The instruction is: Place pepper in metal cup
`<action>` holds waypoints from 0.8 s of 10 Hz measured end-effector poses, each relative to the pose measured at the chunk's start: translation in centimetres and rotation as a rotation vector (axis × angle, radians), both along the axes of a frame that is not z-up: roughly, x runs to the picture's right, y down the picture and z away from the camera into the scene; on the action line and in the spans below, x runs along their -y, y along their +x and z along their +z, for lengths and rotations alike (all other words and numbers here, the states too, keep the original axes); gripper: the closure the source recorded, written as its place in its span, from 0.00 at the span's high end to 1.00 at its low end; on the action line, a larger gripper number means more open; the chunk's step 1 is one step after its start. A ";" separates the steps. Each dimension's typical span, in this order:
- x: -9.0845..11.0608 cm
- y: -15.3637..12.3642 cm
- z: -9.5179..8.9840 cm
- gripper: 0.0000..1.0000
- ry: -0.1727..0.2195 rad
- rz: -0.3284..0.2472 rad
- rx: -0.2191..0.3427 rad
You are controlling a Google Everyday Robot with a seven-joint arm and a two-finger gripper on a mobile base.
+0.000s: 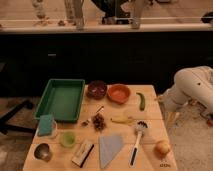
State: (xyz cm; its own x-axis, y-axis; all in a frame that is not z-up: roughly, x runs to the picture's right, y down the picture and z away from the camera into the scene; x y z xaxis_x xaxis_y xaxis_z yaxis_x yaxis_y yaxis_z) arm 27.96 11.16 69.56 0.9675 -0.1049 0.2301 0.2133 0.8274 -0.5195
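Observation:
The pepper (pixel 141 101), small, dark green and slightly curved, lies on the wooden table (pixel 150 159) near its far right edge, right of an orange bowl. The metal cup (pixel 42 151), round and shiny grey, stands at the table's front left corner. My white arm (pixel 192 86) reaches in from the right, off the table. The gripper (pixel 171 117) hangs just past the table's right edge, below and right of the pepper, apart from it, open and holding nothing.
A green tray (pixel 50 90) sits far left, with a brown bowl (pixel 96 89) and orange bowl (pixel 119 93) beside it. Also here: a light-green cup (pixel 67 139), blue sponge (pixel 45 125), grey cloth (pixel 110 147), white brush (pixel 136 140), yellow item (pixel 122 120), orange fruit (pixel 162 148).

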 end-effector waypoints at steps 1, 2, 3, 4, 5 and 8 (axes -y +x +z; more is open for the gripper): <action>0.4 -0.3 0.4 0.80 -0.002 -0.038 0.051; 0.8 -0.5 0.9 0.80 -0.003 -0.089 0.109; 1.2 -0.8 1.4 0.80 -0.002 -0.151 0.166; 1.6 -1.4 1.8 0.80 0.014 -0.214 0.220; 1.6 -1.7 1.9 0.80 0.031 -0.297 0.279; 1.7 -2.5 2.3 0.80 0.038 -0.361 0.314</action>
